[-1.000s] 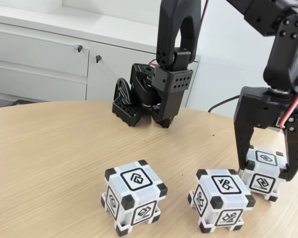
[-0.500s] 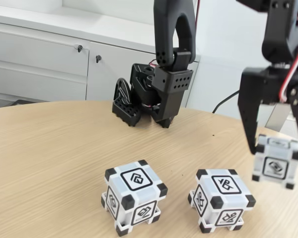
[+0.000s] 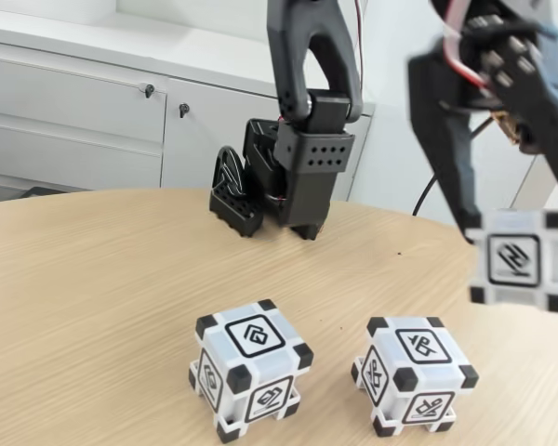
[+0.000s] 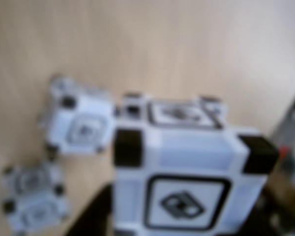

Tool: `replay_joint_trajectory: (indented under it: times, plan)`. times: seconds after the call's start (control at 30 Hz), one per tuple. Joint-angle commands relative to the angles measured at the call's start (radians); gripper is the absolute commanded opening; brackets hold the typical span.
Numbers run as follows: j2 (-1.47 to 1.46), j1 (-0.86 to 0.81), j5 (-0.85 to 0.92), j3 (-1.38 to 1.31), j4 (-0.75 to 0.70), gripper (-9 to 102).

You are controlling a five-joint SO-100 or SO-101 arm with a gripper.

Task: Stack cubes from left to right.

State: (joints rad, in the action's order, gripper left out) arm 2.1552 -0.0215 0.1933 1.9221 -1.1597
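Pale wood worktop, two cubes down: left cube, middle cube. Your tool is clamped on the third cube, airborne at right, blurry, probably mid-swing. Carry it over, square it, lower gently.

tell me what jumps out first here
The pincer holds one white cube in the air at the right of the fixed view, clear of the wooden table. Below it, the middle cube and the left cube sit apart on the table.
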Motion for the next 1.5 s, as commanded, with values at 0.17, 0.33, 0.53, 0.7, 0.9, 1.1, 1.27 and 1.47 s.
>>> replay_joint_trajectory:
  times: [0.17,0.33,0.53,0.7,0.9,1.1,1.27,1.47]
  plan:
    - [0.161,-0.17,-0.107,-0.009,-0.003,13]
    - [0.158,-0.285,-0.14,-0.003,-0.003,12]
    - [0.16,-0.376,-0.092,0.13,0.008,13]
    - [0.161,-0.383,-0.049,0.215,0.002,13]
    - [0.163,-0.428,-0.054,0.213,0.0,14]
    - [0.164,-0.465,-0.057,0.206,0.0,14]
    - [0.176,-0.495,-0.048,0.212,0.009,14]
    - [0.244,-0.511,-0.044,0.218,0.0,14]
